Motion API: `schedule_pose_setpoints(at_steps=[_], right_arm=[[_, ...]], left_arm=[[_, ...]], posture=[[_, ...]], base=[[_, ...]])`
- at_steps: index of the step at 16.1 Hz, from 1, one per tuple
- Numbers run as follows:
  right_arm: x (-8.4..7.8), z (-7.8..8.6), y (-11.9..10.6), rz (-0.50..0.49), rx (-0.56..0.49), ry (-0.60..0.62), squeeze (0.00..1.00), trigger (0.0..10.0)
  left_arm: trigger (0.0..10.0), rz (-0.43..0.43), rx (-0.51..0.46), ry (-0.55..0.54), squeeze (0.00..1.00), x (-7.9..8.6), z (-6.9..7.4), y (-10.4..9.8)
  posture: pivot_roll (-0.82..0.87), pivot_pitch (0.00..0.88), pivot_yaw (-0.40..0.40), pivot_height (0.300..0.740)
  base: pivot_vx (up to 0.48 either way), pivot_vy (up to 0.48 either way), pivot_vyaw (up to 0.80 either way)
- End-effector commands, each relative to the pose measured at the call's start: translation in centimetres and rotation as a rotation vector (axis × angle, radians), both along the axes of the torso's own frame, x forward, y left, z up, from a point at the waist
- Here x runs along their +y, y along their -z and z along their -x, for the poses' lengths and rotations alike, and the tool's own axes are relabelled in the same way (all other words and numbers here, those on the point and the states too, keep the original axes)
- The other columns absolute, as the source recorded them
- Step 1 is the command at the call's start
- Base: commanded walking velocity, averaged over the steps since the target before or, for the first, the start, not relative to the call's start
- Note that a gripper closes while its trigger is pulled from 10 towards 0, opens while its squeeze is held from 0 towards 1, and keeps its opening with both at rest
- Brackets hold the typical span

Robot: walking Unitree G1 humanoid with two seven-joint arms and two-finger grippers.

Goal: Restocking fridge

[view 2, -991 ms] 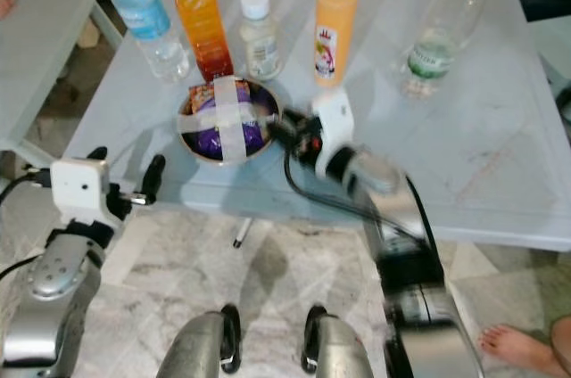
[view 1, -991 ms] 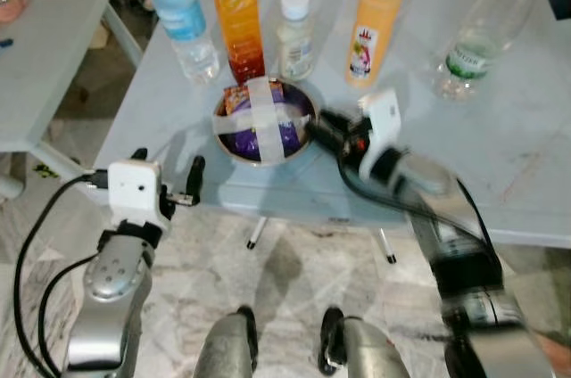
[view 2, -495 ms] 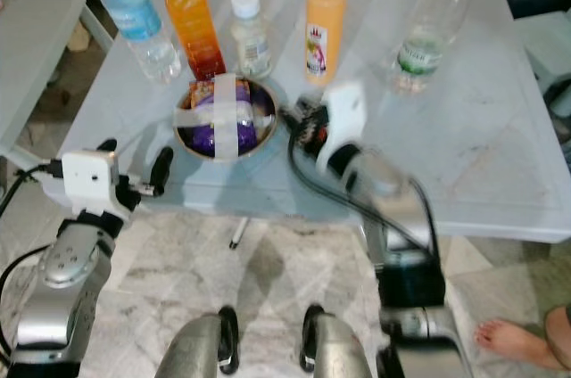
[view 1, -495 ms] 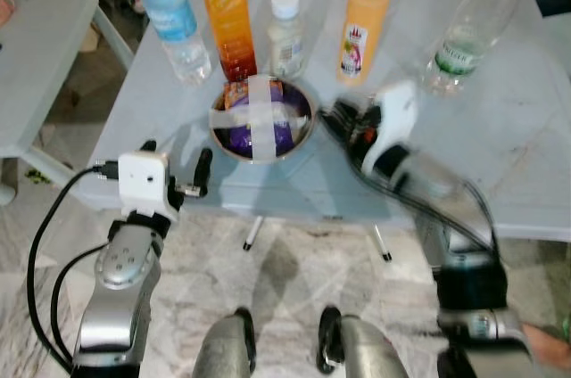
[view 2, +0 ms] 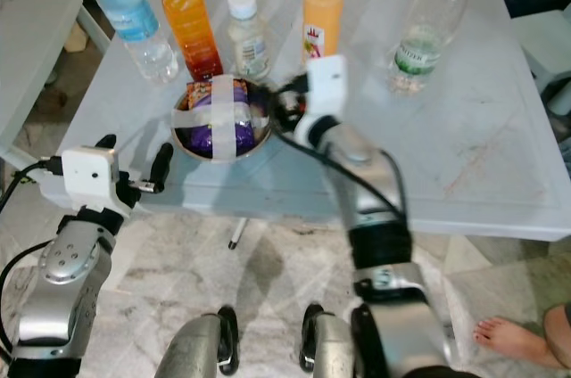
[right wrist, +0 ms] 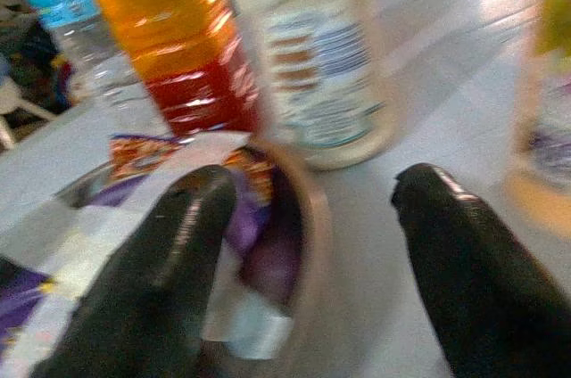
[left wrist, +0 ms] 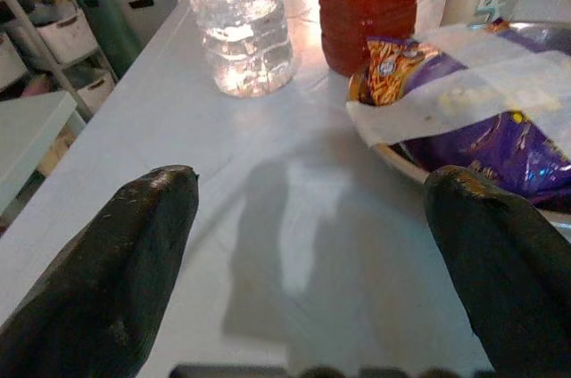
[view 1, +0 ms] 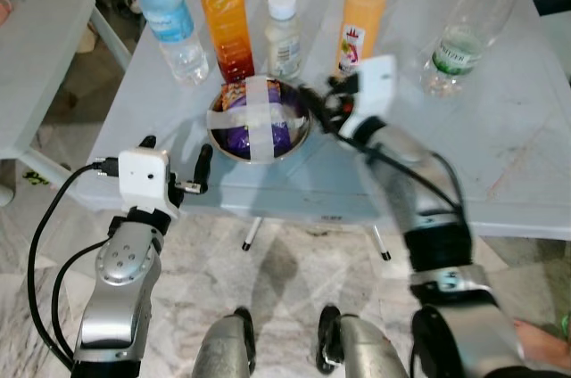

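A metal bowl [view 1: 220, 142] holding a purple snack packet [view 1: 241, 137] under a cross of white tape sits near the front of the grey table [view 1: 517, 128]. Behind it stand a water bottle [view 1: 169, 21], an orange juice bottle [view 1: 227, 26], a small white-capped bottle [view 1: 284, 30], an orange squeeze bottle [view 1: 360, 26] and a teal-capped clear bottle [view 1: 464, 35]. My right gripper [view 1: 315, 103] is open at the bowl's right rim [right wrist: 314, 217], which lies between its fingers [right wrist: 169, 280]. My left gripper [view 1: 176, 153] is open at the table's front edge, left of the bowl [left wrist: 393, 151].
A second grey table [view 1: 36, 66] stands to the left, with a gap of floor between the two. Marble floor [view 1: 285, 271] lies below the table's front edge. A person's bare foot [view 2: 501, 333] is at the lower right.
My right arm has swung left and forward, bringing its open gripper from beside the bowl to the bowl's right rim. The left gripper shifted slightly, then held still.
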State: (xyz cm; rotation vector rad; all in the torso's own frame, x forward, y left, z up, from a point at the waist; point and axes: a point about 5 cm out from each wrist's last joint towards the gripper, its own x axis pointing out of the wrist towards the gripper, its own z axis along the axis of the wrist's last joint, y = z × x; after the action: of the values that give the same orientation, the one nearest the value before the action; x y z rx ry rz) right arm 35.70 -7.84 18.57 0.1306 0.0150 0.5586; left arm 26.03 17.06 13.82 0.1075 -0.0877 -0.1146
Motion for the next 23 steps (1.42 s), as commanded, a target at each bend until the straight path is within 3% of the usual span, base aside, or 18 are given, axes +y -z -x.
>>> schedule_pose_setpoints(at_steps=[1, 3, 4, 5, 6, 7, 8, 9, 15, 17, 18, 19, 20, 21, 22, 23], right_arm=[[1.2, 0.0, -0.2, -0.009, 0.001, -0.039, 1.0, 10.0], [1.7, 0.0, 0.7, 0.013, 0.047, -0.018, 1.0, 10.0], [1.3, -0.3, 1.4, 0.034, 0.1, 0.041, 0.82, 10.0], [1.1, -0.4, 1.7, 0.033, 0.122, 0.068, 0.74, 10.0], [0.7, -0.6, 2.0, 0.026, 0.157, 0.108, 0.25, 9.6], [0.2, -0.9, 2.0, 0.018, 0.164, 0.15, 0.0, 7.1], [-0.4, -1.2, 1.8, 0.02, 0.161, 0.198, 0.0, 2.9], [-0.5, -1.3, 1.9, 0.001, 0.175, 0.201, 0.0, 0.0], [-1.2, -1.7, 3.1, 0.063, 0.264, 0.163, 0.0, 0.5], [-1.3, -1.7, 3.2, 0.084, 0.271, 0.124, 0.0, 2.6], [-1.3, -1.7, 2.9, 0.089, 0.271, 0.1, 0.0, 2.8], [-1.3, -1.7, 2.7, 0.1, 0.266, 0.079, 0.0, 3.8], [-1.2, -1.8, 2.4, 0.093, 0.268, 0.053, 0.0, 8.0], [-1.1, -1.7, 2.0, 0.103, 0.265, 0.016, 0.0, 10.0], [-1.1, -1.7, 2.1, 0.107, 0.279, 0.015, 0.0, 10.0], [-1.1, -1.6, 2.3, 0.094, 0.305, 0.008, 0.0, 9.3]], left_arm=[[10.0, -0.006, 0.011, -0.019, 0.0, 0.3, 0.1, 0.4], [10.0, -0.004, 0.009, -0.021, 0.0, 0.3, 0.1, 0.4], [10.0, -0.005, 0.008, -0.024, 0.0, 0.4, 0.0, 0.4], [10.0, -0.005, 0.006, -0.025, 0.0, 0.4, 0.0, 0.4], [10.0, -0.004, 0.004, -0.027, 0.0, 0.4, -0.1, 0.4], [10.0, -0.002, 0.002, -0.028, 0.0, 0.3, -0.2, 0.4], [10.0, 0.0, 0.002, -0.028, 0.0, 0.2, -0.2, 0.4], [10.0, 0.002, 0.002, -0.027, 0.0, 0.2, -0.2, 0.5], [10.0, 0.007, -0.006, -0.025, 0.0, 0.0, -0.6, 0.6], [10.0, 0.01, -0.007, -0.027, 0.0, -0.1, -0.5, 0.7], [10.0, 0.012, -0.006, -0.026, 0.0, -0.2, -0.5, 0.7], [10.0, 0.012, -0.006, -0.026, 0.0, -0.2, -0.5, 0.7], [10.0, 0.012, -0.007, -0.026, 0.0, -0.1, -0.5, 0.7], [10.0, 0.011, -0.009, -0.028, 0.0, -0.1, -0.6, 0.7], [10.0, 0.011, -0.01, -0.029, 0.0, -0.1, -0.7, 0.7], [10.0, 0.011, -0.012, -0.029, 0.0, -0.1, -0.7, 0.7]], posture=[[0.13, 0.203, 0.055, 0.74], [0.13, 0.199, 0.048, 0.74], [0.13, 0.198, 0.044, 0.74], [0.12, 0.196, 0.042, 0.74], [0.12, 0.196, 0.04, 0.74], [0.12, 0.193, 0.039, 0.74], [0.12, 0.189, 0.038, 0.74], [0.11, 0.187, 0.038, 0.74], [0.11, 0.175, 0.028, 0.74], [0.11, 0.173, 0.025, 0.74], [0.11, 0.172, 0.023, 0.74], [0.11, 0.171, 0.022, 0.74], [0.11, 0.17, 0.022, 0.74], [0.1, 0.17, 0.019, 0.74], [0.1, 0.17, 0.019, 0.74], [0.1, 0.169, 0.019, 0.74]], base=[[0.0, 0.0, 0.0], [0.0, 0.0, 0.0], [0.0, 0.0, 0.0], [0.0, 0.0, 0.0], [0.0, 0.0, 0.0], [0.0, 0.0, 0.0], [0.0, 0.0, 0.0], [0.0, 0.0, 0.0], [0.0, 0.0, 0.0], [0.0, 0.0, 0.0], [0.0, 0.0, 0.0], [0.0, 0.0, 0.0], [0.0, 0.0, 0.0], [0.0, 0.0, 0.0], [0.0, 0.0, 0.0], [0.0, 0.0, 0.0]])
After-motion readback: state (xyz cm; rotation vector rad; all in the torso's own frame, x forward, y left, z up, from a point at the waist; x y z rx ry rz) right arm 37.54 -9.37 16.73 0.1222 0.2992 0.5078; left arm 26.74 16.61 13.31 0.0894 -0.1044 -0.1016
